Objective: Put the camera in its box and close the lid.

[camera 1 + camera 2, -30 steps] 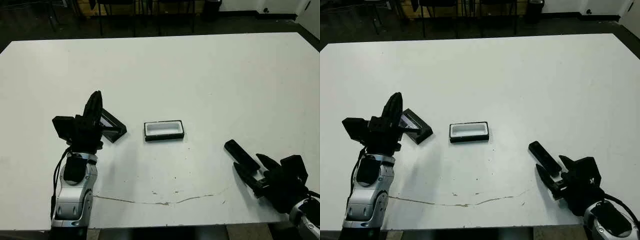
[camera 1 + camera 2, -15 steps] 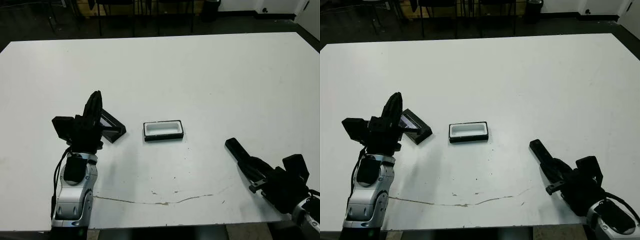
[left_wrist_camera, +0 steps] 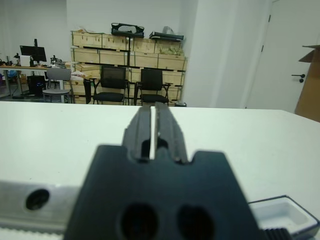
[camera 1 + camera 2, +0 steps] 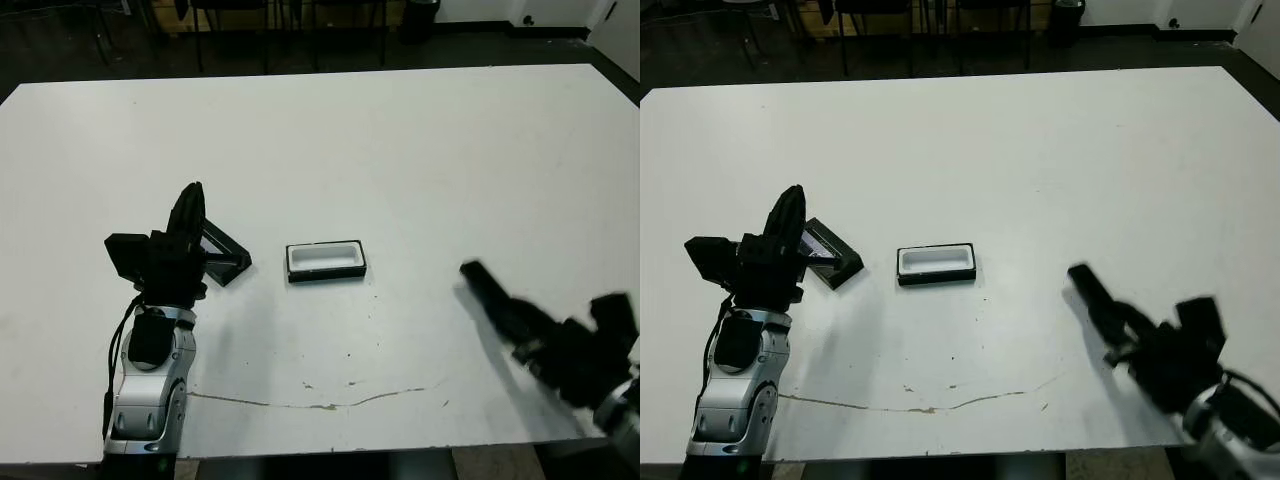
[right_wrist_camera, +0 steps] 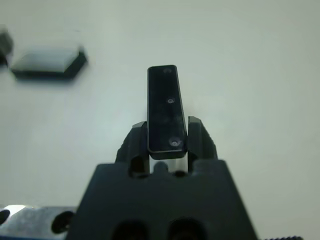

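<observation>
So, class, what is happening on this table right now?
The right gripper is shut on the camera, holding it off the white table. The open box sits mid-table with nothing in it. The lid lies beside it, next to the left gripper, which is shut and holds nothing.

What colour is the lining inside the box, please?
White, inside the black-walled box; clearest in the left eye view.

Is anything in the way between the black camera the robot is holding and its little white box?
Nothing visible. Only bare table lies between the camera in the right gripper and the open box.
</observation>
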You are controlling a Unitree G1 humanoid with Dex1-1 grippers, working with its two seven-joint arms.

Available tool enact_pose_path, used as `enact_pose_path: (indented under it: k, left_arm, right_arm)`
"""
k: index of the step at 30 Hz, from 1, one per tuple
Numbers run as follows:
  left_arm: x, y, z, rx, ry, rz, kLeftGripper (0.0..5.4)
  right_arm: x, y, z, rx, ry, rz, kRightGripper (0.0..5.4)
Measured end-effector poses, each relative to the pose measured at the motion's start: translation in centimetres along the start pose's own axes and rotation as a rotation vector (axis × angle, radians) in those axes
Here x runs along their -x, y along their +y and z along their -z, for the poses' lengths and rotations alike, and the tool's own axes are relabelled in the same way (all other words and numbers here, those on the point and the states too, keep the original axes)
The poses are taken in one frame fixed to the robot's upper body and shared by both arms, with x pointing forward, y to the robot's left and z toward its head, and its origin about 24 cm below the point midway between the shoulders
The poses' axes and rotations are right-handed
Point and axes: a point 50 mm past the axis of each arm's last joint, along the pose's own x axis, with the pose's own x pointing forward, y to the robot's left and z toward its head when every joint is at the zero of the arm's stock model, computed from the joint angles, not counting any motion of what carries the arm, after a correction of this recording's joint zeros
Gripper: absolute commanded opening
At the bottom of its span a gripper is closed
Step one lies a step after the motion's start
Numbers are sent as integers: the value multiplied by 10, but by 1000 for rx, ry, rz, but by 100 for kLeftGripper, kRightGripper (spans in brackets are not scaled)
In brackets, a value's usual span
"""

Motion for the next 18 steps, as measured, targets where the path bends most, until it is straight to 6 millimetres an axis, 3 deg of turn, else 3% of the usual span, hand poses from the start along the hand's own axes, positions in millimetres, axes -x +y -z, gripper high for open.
enact_pose_path:
  k: [5, 10, 18]
  left_arm:
    - [1, -1, 1, -2, 6, 1, 0]
    - [2, -1, 1, 0, 6, -3, 0]
    - [3, 1, 1, -4, 8, -18, 0]
  right_arm:
    - [-41, -14, -40, 48, -132, -211, 55]
    - [-85, -3, -85, 210, -154, -369, 55]
    - [-145, 16, -93, 421, -62, -682, 54]
